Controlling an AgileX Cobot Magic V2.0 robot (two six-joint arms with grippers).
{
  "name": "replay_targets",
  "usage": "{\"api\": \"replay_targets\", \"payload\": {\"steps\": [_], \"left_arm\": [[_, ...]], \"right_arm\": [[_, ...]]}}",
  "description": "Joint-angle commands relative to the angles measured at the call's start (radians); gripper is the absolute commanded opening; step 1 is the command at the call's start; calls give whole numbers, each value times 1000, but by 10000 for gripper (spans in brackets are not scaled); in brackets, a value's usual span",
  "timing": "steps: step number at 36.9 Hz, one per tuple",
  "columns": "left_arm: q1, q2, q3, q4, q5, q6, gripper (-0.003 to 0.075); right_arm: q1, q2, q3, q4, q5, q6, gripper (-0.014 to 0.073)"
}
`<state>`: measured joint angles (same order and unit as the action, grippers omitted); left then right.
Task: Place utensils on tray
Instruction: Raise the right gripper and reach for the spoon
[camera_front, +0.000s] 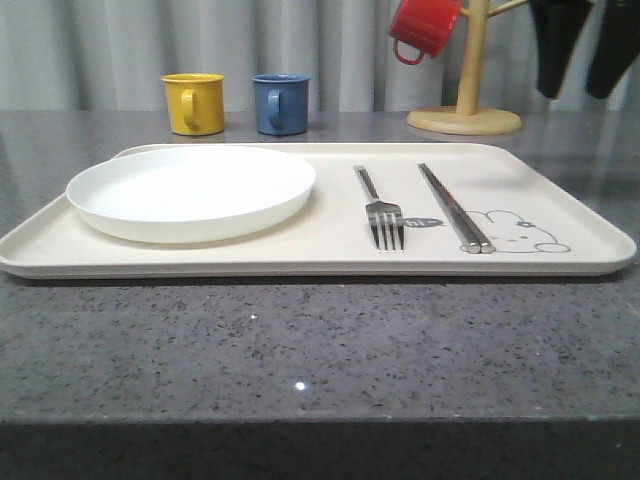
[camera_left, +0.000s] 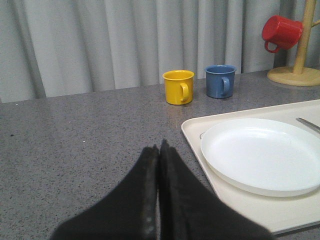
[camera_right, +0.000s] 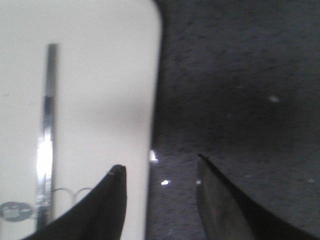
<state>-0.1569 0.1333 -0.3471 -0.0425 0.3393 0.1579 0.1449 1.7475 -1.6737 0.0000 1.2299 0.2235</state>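
The cream tray (camera_front: 330, 245) lies across the table with a grey rabbit drawing (camera_front: 515, 232) at its front right. On it rest a silver fork (camera_front: 381, 212) and, to its right, a pair of chopsticks (camera_front: 453, 205). My right gripper (camera_front: 572, 95) hangs open high above the tray's right end. In the right wrist view that gripper (camera_right: 160, 162) straddles the tray's edge (camera_right: 150, 90), with the chopsticks (camera_right: 47, 125) off to one side and nothing between the fingers. My left gripper (camera_left: 159, 146) is shut and empty, over bare table left of the tray (camera_left: 200, 150).
A round white plate (camera_front: 190, 190) fills the tray's left half. Behind the tray stand a yellow mug (camera_front: 194, 103) and a blue mug (camera_front: 280, 103). A wooden mug tree (camera_front: 468, 90) at the back right holds a red mug (camera_front: 422, 27). Grey speckled counter (camera_front: 300, 350) runs in front.
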Motion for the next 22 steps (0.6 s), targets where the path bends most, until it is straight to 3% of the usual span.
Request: {"api": "replay_targets", "payload": {"steps": [1, 10, 22], "left_arm": [[4, 12, -28, -9, -80, -10, -18], [4, 12, -28, -9, -80, -10, -18], [4, 12, -28, -9, -80, -10, -18]], "right_arm": [[-127, -53, -31, -21, 99, -80, 361], [-346, -14, -31, -17, 82, -190, 361], [-373, 122, -31, 29, 66, -237, 361]]}}
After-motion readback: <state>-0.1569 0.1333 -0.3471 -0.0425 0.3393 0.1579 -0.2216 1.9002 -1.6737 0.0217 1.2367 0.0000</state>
